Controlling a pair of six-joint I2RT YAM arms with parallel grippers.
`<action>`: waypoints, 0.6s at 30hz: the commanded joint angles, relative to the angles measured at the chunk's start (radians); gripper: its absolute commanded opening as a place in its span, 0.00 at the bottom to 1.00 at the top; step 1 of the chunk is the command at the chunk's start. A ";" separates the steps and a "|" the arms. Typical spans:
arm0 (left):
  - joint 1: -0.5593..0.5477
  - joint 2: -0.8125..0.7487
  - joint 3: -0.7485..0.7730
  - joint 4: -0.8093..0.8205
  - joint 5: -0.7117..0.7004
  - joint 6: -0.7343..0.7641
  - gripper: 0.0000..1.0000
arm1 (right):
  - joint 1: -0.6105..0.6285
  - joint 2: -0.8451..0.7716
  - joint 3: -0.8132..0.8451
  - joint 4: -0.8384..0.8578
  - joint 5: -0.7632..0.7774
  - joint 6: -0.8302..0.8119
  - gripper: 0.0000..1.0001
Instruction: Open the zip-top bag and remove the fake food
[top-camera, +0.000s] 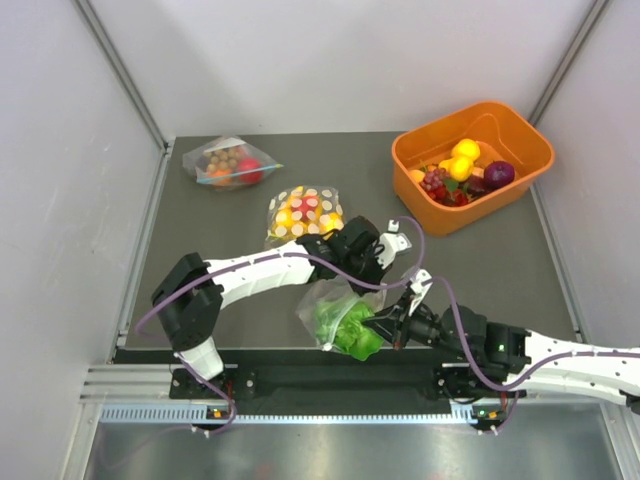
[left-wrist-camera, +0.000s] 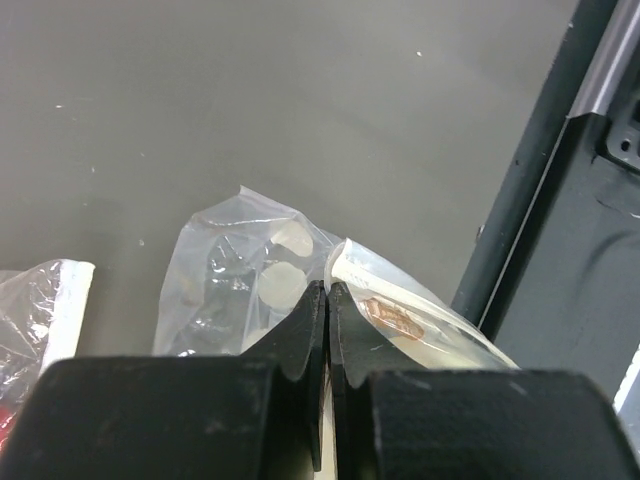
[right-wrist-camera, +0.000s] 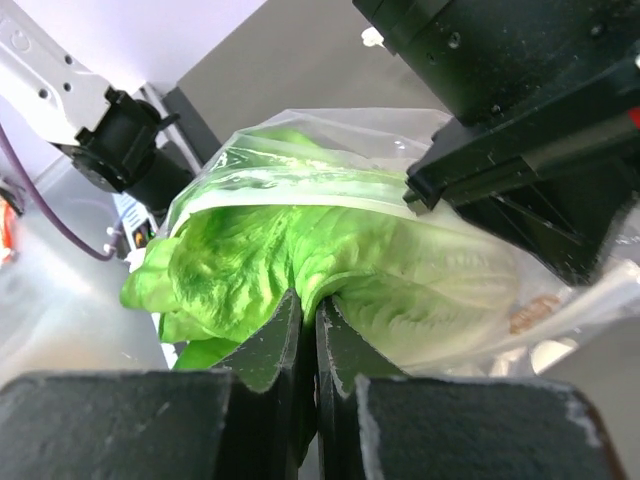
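The zip-top bag (top-camera: 325, 305), clear with white dots, is held up near the table's front edge. The green lettuce (top-camera: 350, 330) sticks partly out of its mouth. My left gripper (top-camera: 350, 278) is shut on the bag's top edge; in the left wrist view its jaws (left-wrist-camera: 328, 292) pinch the plastic (left-wrist-camera: 250, 270). My right gripper (top-camera: 383, 325) is shut on a lettuce leaf; in the right wrist view its jaws (right-wrist-camera: 310, 305) clamp a fold of the lettuce (right-wrist-camera: 330, 240), with the bag (right-wrist-camera: 330, 125) around it. A round purple onion-like piece (top-camera: 498, 174) lies in the orange bin.
The orange bin (top-camera: 420, 160) at the back right holds lemons, grapes and other fake food. A dotted bag with yellow and red pieces (top-camera: 305, 212) lies just behind my left gripper. A plain clear bag with brown balls (top-camera: 228, 162) lies at the back left.
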 joint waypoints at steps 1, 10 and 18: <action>0.015 0.031 0.035 -0.027 -0.097 0.000 0.00 | 0.031 -0.081 0.103 0.059 0.008 -0.032 0.00; 0.072 0.075 0.065 -0.071 -0.198 -0.086 0.00 | 0.032 -0.102 0.156 -0.077 0.060 -0.041 0.00; 0.133 -0.029 0.039 -0.073 -0.261 -0.113 0.00 | 0.032 -0.002 0.204 -0.568 0.477 0.392 0.00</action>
